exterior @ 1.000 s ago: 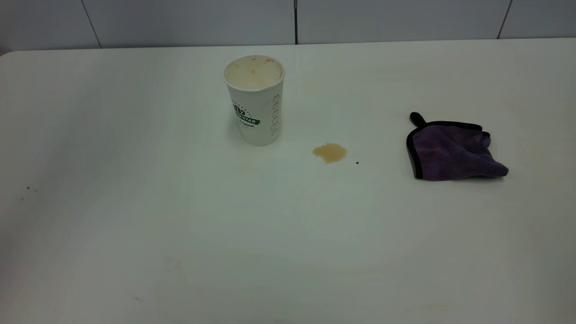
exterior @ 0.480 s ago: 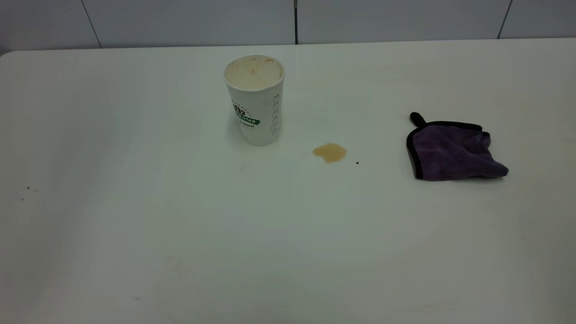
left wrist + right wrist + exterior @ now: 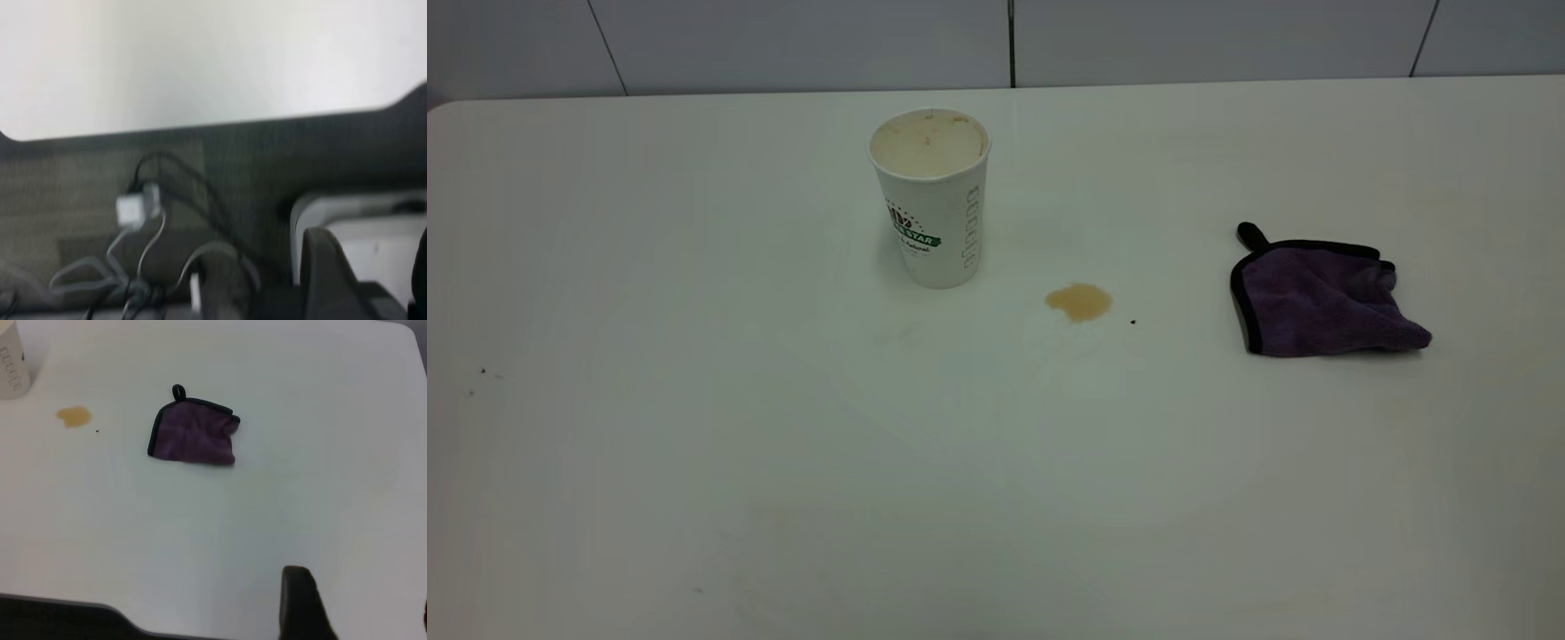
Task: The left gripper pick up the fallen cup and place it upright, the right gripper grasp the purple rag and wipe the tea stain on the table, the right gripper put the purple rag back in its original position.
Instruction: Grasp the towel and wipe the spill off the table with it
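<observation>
The white cup [image 3: 931,196] stands upright on the table [image 3: 783,444], back centre, its stained lining showing. The light-brown tea stain [image 3: 1079,301] lies just right of it, with a tiny black speck beside it. The purple rag [image 3: 1320,298] lies crumpled at the right, its loop tab pointing back. Neither gripper shows in the exterior view. In the right wrist view the right gripper [image 3: 360,600] is open and empty, well short of the rag [image 3: 193,440]; the stain [image 3: 74,417] and the cup's base [image 3: 12,360] lie beyond. The left gripper [image 3: 367,267] is open and empty, off the table's edge.
The left wrist view shows the table's edge [image 3: 200,127], dark floor with cables and a small grey box [image 3: 137,207], and a white object's corner [image 3: 360,220]. A grey panelled wall [image 3: 996,40] runs behind the table. Tiny dark specks [image 3: 482,372] lie at the left.
A shadow over the table's left side has faded away. The cup, stain and rag have not moved.
</observation>
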